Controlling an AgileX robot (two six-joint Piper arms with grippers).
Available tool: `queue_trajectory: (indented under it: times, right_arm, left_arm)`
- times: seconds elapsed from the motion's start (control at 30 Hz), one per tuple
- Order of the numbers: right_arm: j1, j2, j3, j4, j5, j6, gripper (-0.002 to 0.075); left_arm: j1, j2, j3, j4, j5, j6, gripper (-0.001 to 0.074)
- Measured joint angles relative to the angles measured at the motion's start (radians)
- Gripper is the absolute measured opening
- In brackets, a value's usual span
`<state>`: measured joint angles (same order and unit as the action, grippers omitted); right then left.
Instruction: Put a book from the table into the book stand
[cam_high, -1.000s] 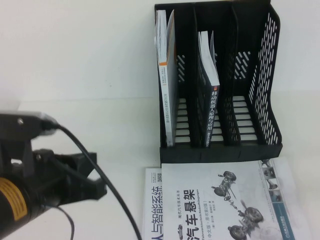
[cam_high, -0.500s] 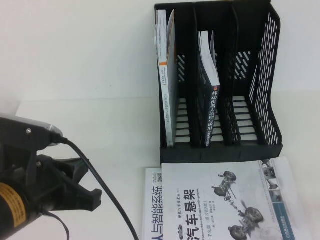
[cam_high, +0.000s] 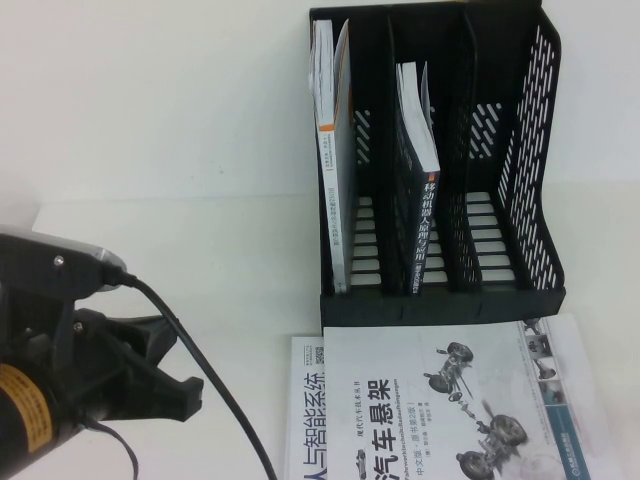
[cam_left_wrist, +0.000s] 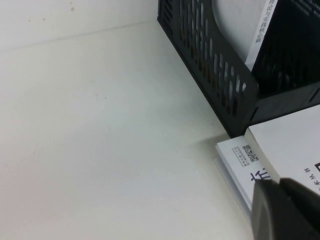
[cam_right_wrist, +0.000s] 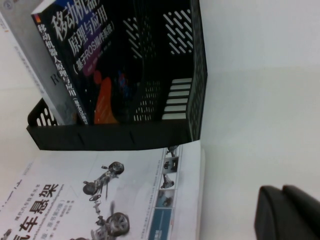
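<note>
Near the table's (cam_high: 150, 120) front left corner we see the left gripper (cam_high: 185, 388), jaws together. Right gripper (cam_right_wrist: 287, 212) hangs near the front right edge, also closed; the book (cam_high: 424, 225) stands in the book stand (cam_high: 530, 150).

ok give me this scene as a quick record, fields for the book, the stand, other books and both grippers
book: dark navy book upright in the middle slot, spine facing out
book stand: black three-slot book stand on the table; right slot holds nothing
other books: white book upright in the left slot; car-suspension book flat in front of the stand, on top of another white book
left gripper: left gripper raised at the table's near left, away from the stand, holding nothing, shut
right gripper: right gripper only in its wrist view, near the flat books, shut
</note>
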<state>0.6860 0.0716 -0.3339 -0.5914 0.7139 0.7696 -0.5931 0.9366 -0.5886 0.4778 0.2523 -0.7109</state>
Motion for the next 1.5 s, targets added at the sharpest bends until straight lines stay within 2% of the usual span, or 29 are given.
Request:
queue_trajectory:
  times: [0.17, 0.27, 0.37, 0.47, 0.73, 0.9, 1.1, 1.2, 1.33, 1.5]
  right_arm:
    - [0.000, -0.002, 0.000, 0.000, 0.002, 0.000, -0.0003]
    - [0.000, -0.002, 0.000, 0.001, 0.002, 0.000, -0.0003]
    - [0.000, -0.002, 0.000, 0.002, 0.002, 0.000, -0.0003]
    - [0.000, -0.002, 0.000, 0.002, 0.002, 0.000, -0.0003]
    - [0.000, -0.002, 0.000, 0.002, 0.002, 0.000, -0.0003]
    - [0.000, -0.002, 0.000, 0.002, 0.002, 0.000, -0.0003]
    - [0.000, -0.002, 0.000, 0.002, 0.002, 0.000, -0.0003]
    - [0.000, -0.002, 0.000, 0.002, 0.002, 0.000, -0.0003]
    - [0.000, -0.002, 0.000, 0.002, 0.002, 0.000, -0.0003]
    - [0.000, -0.002, 0.000, 0.002, 0.002, 0.000, -0.0003]
  left_arm:
    - [0.035, -0.108, 0.009, 0.049, 0.139, 0.000, -0.0002]
    - [0.093, -0.236, 0.039, 0.058, 0.240, 0.002, -0.0002]
    - [0.179, -0.376, 0.097, 0.060, 0.255, 0.002, -0.0002]
    - [0.271, -0.499, 0.180, 0.060, 0.206, 0.002, -0.0002]
    - [0.538, -0.777, 0.481, 0.036, -0.067, -0.081, -0.0002]
    - [0.605, -0.856, 0.609, 0.030, -0.203, -0.198, -0.0002]
    - [0.617, -0.864, 0.611, 0.044, -0.294, -0.268, -0.0002]
    - [0.612, -0.864, 0.611, -0.030, -0.317, -0.156, -0.0002]
    - [0.596, -0.892, 0.611, -0.267, -0.317, 0.249, -0.0002]
    - [0.596, -0.938, 0.611, -0.492, -0.198, 0.587, -0.0002]
